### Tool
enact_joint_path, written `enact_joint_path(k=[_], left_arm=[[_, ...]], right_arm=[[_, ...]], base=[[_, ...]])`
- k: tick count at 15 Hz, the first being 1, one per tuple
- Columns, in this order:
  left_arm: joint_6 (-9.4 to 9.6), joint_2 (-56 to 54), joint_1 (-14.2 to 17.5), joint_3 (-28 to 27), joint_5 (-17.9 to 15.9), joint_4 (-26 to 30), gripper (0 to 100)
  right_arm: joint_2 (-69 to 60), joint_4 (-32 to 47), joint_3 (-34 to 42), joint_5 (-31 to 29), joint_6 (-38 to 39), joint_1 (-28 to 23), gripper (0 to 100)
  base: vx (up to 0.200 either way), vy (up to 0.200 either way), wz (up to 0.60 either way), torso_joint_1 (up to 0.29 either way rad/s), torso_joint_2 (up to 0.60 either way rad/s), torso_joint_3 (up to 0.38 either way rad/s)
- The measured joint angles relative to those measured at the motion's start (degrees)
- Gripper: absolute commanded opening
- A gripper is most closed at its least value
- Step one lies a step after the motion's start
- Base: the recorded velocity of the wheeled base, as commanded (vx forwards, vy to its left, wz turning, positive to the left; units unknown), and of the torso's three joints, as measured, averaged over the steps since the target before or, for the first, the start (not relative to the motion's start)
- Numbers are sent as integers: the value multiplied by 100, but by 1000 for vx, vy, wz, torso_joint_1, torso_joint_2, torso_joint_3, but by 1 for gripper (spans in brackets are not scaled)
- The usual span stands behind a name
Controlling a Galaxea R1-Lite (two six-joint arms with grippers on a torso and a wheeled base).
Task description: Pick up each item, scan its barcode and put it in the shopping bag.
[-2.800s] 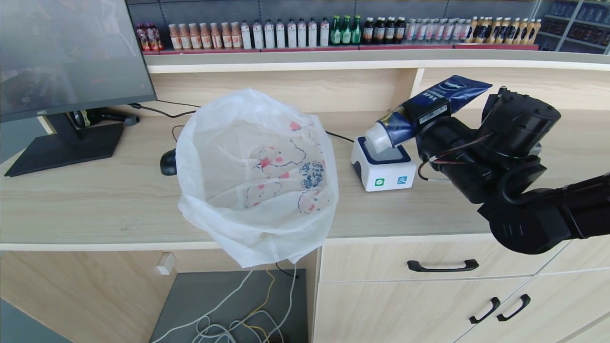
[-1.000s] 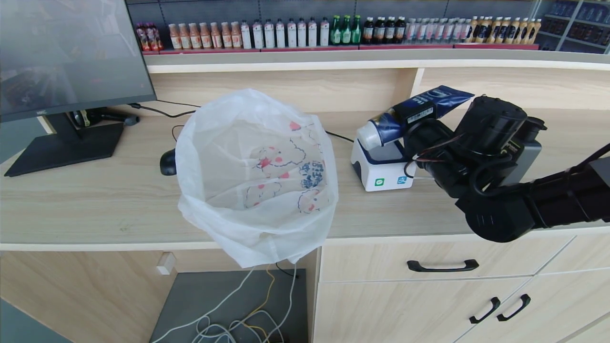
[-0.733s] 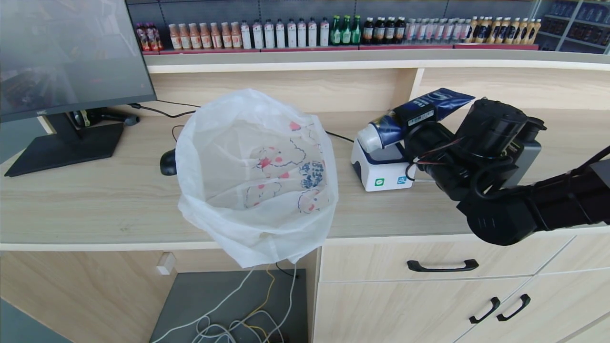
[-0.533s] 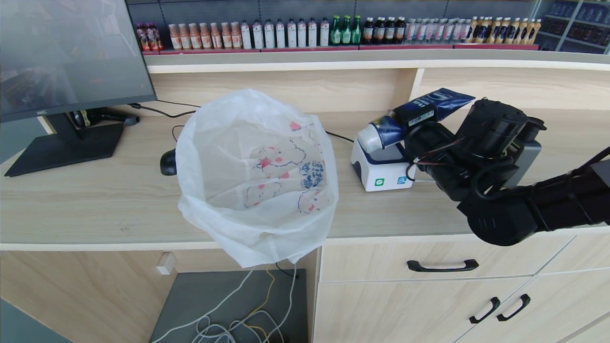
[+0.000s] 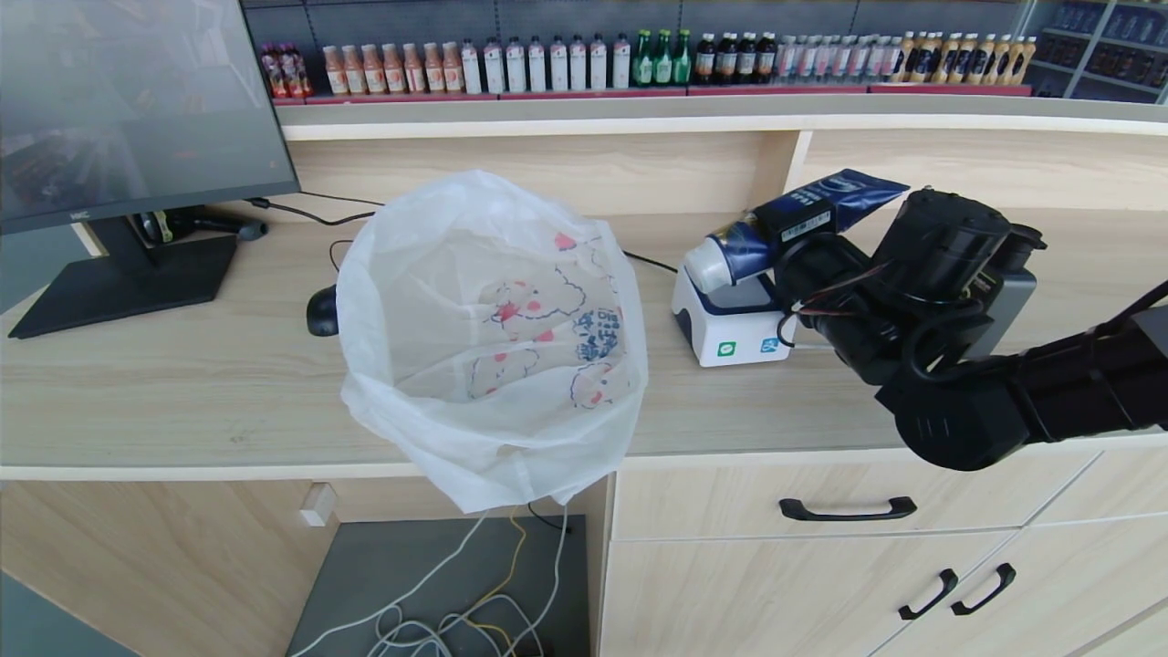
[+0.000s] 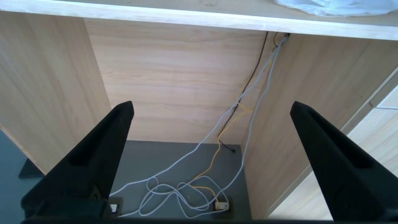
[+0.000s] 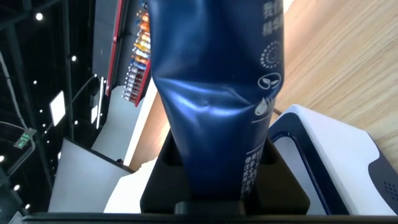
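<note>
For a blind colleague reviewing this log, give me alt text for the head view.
The right gripper holds a dark blue tube tilted, white cap lowest, just above the white scanner on a wooden counter. An open white shopping bag sits to its left, a monitor farther left.

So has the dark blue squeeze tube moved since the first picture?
Yes. The dark blue squeeze tube shifted left over the white scanner box, its flat end lower.

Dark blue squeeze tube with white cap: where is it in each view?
Head view: dark blue squeeze tube, right of centre, tilted in the right gripper above the white scanner box.
Right wrist view: tube at centre, clamped; scanner box, the shared landmark, beyond.
Left wrist view: faces cables under the counter.
</note>
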State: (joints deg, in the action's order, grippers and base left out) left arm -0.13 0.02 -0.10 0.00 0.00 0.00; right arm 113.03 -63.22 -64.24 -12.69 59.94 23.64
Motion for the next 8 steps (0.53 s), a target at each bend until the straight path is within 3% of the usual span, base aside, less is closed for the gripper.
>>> enact_joint_path(k=[8], left_arm=[[0, 0, 5, 0, 0, 0, 100]], right_arm=[[-199, 18, -4, 2, -24, 0, 0]], base=[[0, 0, 0, 0, 0, 0]])
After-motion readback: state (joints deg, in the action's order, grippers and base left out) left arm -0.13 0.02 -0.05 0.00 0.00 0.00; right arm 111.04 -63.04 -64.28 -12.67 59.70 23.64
